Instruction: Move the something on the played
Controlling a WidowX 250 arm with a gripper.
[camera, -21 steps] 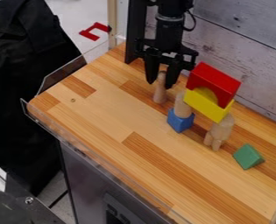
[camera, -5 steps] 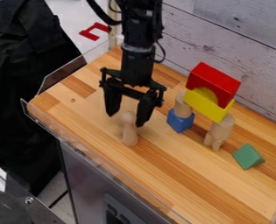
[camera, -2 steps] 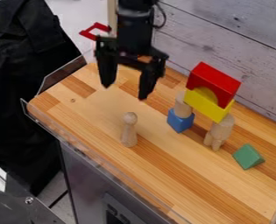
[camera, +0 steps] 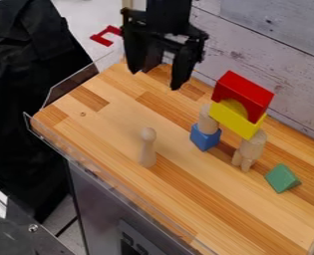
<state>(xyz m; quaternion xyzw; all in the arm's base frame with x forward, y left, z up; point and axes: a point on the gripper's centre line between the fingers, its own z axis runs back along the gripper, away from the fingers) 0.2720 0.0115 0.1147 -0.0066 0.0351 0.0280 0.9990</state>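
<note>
Wooden peg (camera: 147, 151) now upright on worktop (camera: 206, 199), away from block stack (camera: 234, 120); fingers (camera: 184, 68) raised clear, wide apart, empty. Move looks done.

Edges and overlaps swallow details

The arm (camera: 167, 10) is cut off by the top edge; below it the gripper (camera: 158, 78) hides part of the tabletop (camera: 186, 199). Right of centre, the yellow block (camera: 234, 120) covers the upper end of a wooden piece (camera: 253, 148). Black cloth (camera: 26, 74) runs past the left edge, a grey cabinet (camera: 96, 199) past the bottom, the plank wall (camera: 272, 60) past top and right. A dark spot (camera: 82, 114), left of centre, is too small to identify
</note>
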